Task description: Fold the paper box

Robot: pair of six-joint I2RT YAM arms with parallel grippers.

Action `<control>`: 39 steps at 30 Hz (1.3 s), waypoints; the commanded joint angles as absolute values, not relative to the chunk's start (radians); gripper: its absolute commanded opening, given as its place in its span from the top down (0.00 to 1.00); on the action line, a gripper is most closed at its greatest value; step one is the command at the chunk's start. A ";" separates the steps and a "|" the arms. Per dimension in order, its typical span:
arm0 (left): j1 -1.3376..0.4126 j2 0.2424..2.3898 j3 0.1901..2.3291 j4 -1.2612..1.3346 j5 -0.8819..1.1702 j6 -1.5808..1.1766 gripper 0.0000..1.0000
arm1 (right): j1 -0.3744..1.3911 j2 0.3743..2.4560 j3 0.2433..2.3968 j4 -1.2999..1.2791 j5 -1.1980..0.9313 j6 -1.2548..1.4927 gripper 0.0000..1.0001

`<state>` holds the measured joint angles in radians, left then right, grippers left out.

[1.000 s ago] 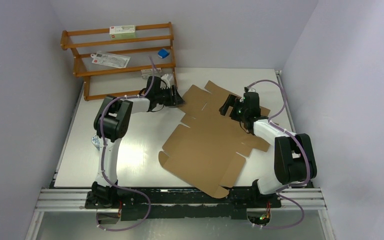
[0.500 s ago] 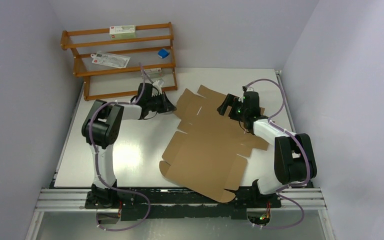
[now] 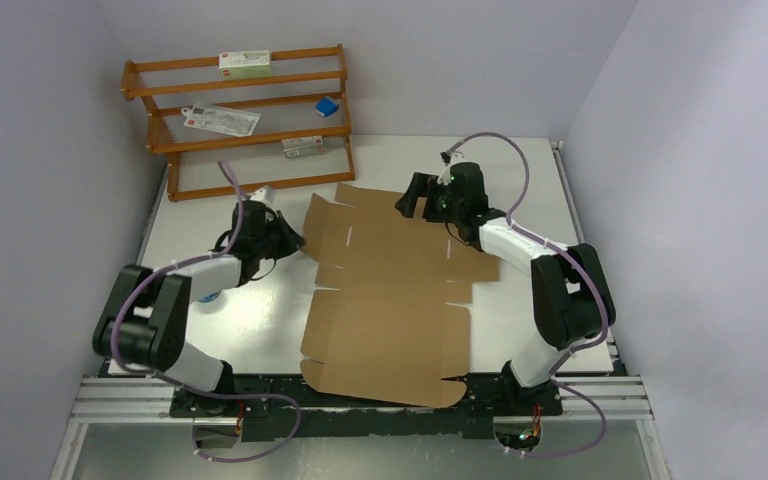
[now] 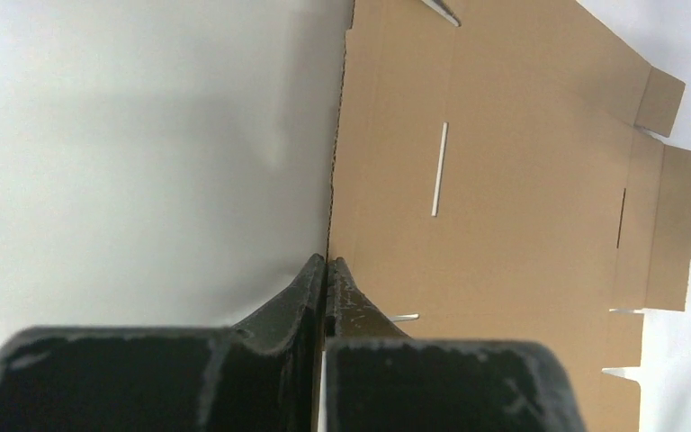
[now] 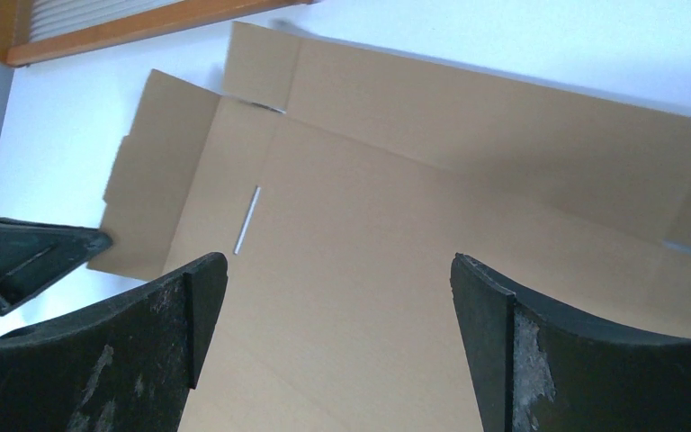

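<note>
One low claw (image 3: 293,240) on paper box (image 3: 390,310)

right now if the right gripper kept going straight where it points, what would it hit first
Most likely the flat cardboard sheet. In the wrist view it fills the gap ahead of the open right gripper. Depth is hard to judge, so how soon they would touch is unclear.

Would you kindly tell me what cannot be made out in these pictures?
Left wrist view: whether the shut left pincer grips the paper box edge; its fingers hide the contact.
Top view: print on the white carton, too small.
Right wrist view: paper box's right part, outside the frame.
</note>
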<state>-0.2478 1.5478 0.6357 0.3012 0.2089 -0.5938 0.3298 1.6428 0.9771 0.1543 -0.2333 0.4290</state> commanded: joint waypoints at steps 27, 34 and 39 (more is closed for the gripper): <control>-0.232 1.389 0.729 0.070 0.054 -0.539 0.28 | 0.302 1.845 1.247 0.037 -0.311 0.285 0.01; -0.232 1.663 0.956 0.168 0.159 -0.502 0.29 | 0.305 1.859 1.187 0.114 -0.371 0.336 0.02; -0.226 1.799 1.072 0.181 0.175 -0.472 0.32 | 0.309 1.838 1.144 0.122 -0.372 0.334 0.01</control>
<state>-0.2272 1.7393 1.0035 0.1390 0.1234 -0.5106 0.3035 1.8542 1.1759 0.0898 -0.3492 0.3294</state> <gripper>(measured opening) 0.688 0.988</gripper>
